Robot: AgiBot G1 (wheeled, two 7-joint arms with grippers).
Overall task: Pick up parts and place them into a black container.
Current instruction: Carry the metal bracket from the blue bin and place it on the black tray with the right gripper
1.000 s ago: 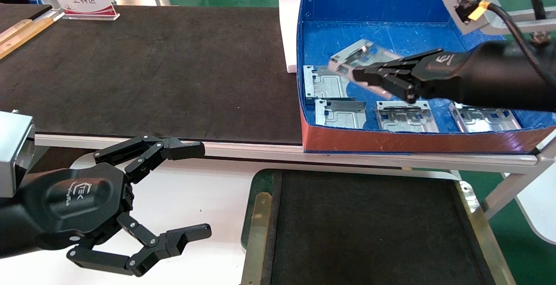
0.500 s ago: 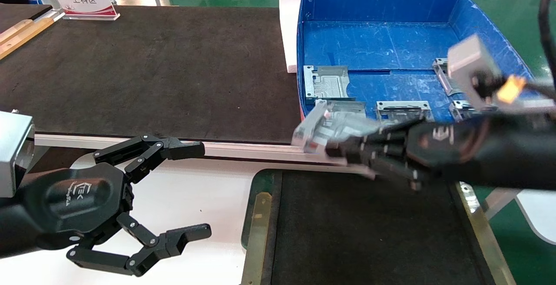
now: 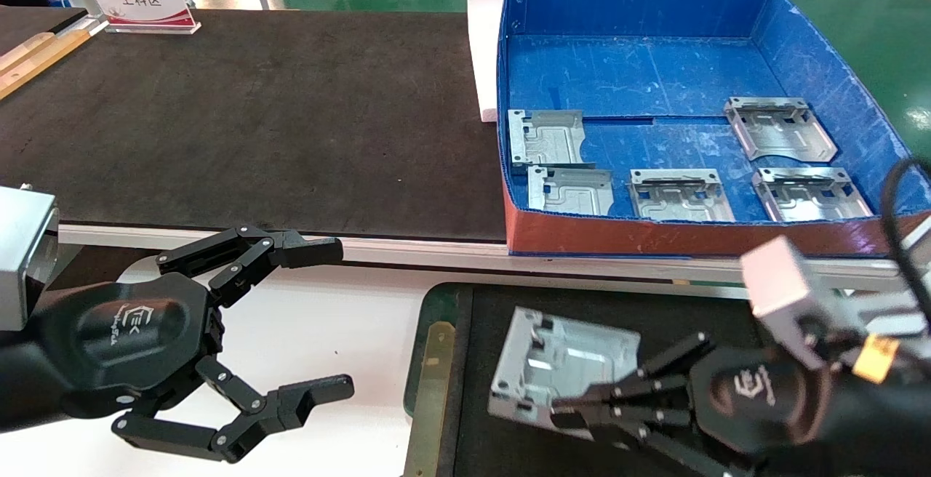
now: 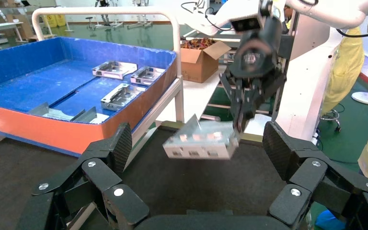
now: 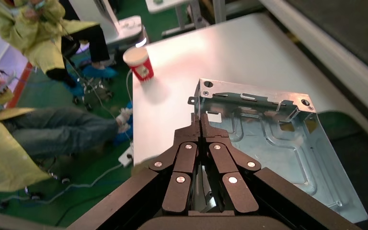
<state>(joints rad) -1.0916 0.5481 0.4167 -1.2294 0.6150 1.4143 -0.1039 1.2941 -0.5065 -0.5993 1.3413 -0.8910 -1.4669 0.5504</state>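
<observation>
Inside blue box [image 3: 800,48]: five parts [image 3: 680,194] | right gripper [image 3: 582,413] low over black container [image 3: 436,361], clamped on one part [image 3: 560,368] | left gripper [image 3: 324,321] parked beside container, jaws apart

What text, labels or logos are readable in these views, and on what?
"上料区": white and red acrylic sign stand at the far end of the long black table mat.
Embossed logo with small lettering, too small to read: housing of the open left tool.
Same logo, unreadable: housing of the right tool, shut on a silver-grey stamped metal plate.
</observation>
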